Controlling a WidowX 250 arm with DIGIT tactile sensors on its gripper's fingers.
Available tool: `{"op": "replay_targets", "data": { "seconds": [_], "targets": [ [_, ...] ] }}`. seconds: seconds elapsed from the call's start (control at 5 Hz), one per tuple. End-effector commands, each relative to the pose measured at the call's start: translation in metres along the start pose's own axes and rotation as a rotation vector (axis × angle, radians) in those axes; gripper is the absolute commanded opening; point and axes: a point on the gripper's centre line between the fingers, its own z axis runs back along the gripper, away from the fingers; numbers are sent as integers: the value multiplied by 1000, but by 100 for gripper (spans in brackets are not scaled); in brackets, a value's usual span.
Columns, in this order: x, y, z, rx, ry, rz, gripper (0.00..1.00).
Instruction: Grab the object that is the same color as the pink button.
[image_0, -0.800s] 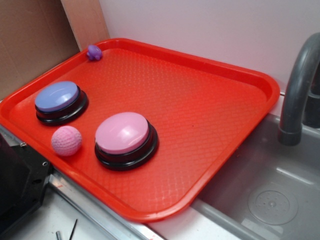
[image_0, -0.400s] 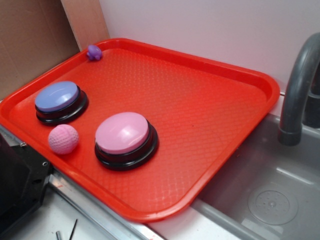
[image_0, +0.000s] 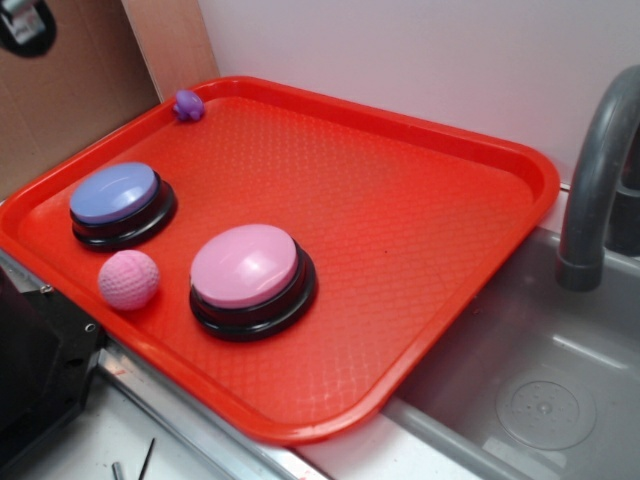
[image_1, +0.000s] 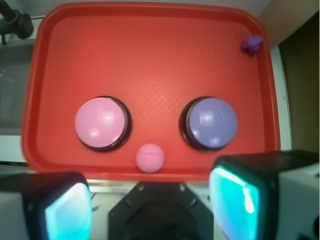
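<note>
The small pink ball (image_0: 128, 279) lies on the red tray (image_0: 536, 176) near its front left rim, between the blue-lavender button (image_0: 113, 193) and the pink button (image_0: 245, 265). In the wrist view the ball (image_1: 150, 158) sits by the tray's near rim (image_1: 150, 176), with the pink button (image_1: 99, 122) to its upper left. My gripper (image_1: 150, 205) is open and empty, high above and just short of the tray's near edge. Its two pads (image_1: 67, 210) stand wide apart. A dark part of it (image_0: 22, 22) shows at the top left of the exterior view.
A tiny purple toy (image_0: 188, 104) lies in the tray's far left corner. A grey tap (image_0: 598, 170) and sink (image_0: 540, 400) are to the right. Cardboard (image_0: 60, 100) stands behind on the left. The black robot base (image_0: 30, 360) is at the front left.
The pink ball has shifted slightly left and settled. A dark part of the gripper has come into the exterior view at the top left.
</note>
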Motion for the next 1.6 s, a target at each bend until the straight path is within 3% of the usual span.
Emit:
{"op": "replay_targets", "data": {
  "seconds": [0.0,0.4,0.6,0.8,1.2,1.4],
  "targets": [
    [3,-4,-37,-36,-87,-119,100],
    [-2,-12,-85,-26,-24,-178,100],
    [-6,-5,-117,-123,9,-235,100],
    [-15,-2,-141,-89,58,-261,100],
    [-31,1,-162,-119,111,-298,100],
    [-35,5,-172,-74,159,-290,100]
  ]
}}
